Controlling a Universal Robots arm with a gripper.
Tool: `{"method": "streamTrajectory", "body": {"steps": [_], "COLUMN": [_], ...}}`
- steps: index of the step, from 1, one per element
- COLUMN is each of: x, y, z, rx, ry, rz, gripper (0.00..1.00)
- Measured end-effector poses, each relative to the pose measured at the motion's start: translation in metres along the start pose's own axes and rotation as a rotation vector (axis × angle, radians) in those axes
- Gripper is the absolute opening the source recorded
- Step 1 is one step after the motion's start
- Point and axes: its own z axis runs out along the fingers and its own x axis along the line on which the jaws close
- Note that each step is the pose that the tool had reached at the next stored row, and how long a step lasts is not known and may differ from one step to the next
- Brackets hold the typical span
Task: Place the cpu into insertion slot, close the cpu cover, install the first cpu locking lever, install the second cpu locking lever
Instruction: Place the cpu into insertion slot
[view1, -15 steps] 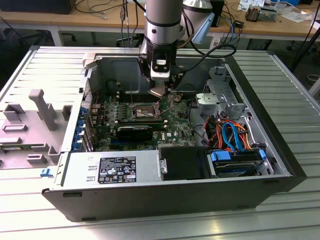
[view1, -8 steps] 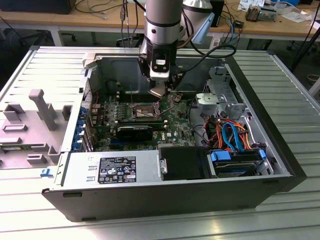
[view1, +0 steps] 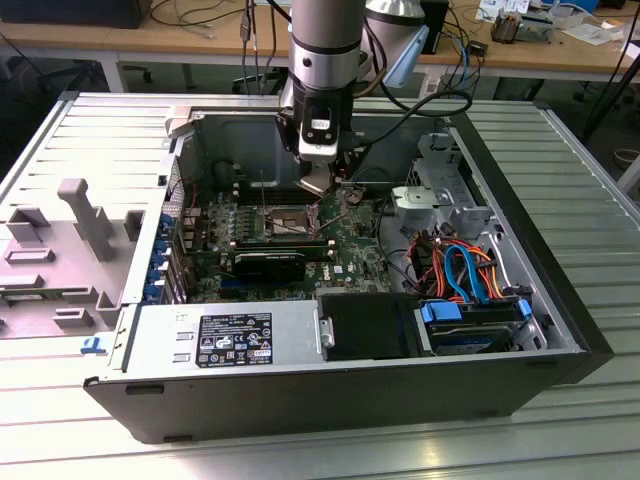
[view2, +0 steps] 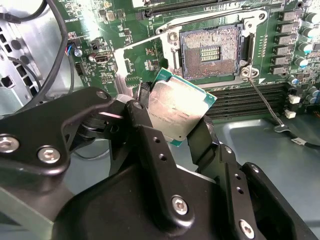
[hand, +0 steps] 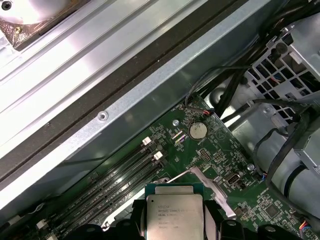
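Misalignment is the chief hazard: the gripper (view2: 172, 120) has its jaws clamped on opposite edges of the cpu (view2: 176, 111), which hangs above the board, near the slot (view2: 210, 50) but not over it. In the second wrist view the chip sits turned against the socket's square. Lowered skewed or off-centre, it could, I judge, bend the contact field (those pins look fine and unforgiving) or catch on the dark rim. A grip on such thin edges could also let the chip slip. The cover (hand: 210, 189) stands open beside the slot, and a lever (view2: 262, 100) juts out at the slot's other side; either could snag a finger on the way in. Room is tight: memory slots (view2: 245, 100) run just beside the socket, the case (view1: 300, 400) walls ring the board, and cables (view1: 460, 265) crowd the exterior view's right. Straight above the slot the way looks free.
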Motion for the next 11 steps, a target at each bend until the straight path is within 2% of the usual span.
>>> {"method": "streamTrajectory", "body": {"steps": [11], "x": [0.0000], "y": [0.0000], "z": [0.0002], "rx": [-0.0003], "ry": [-0.0020], "rz": [0.023], "gripper": [0.55]}}
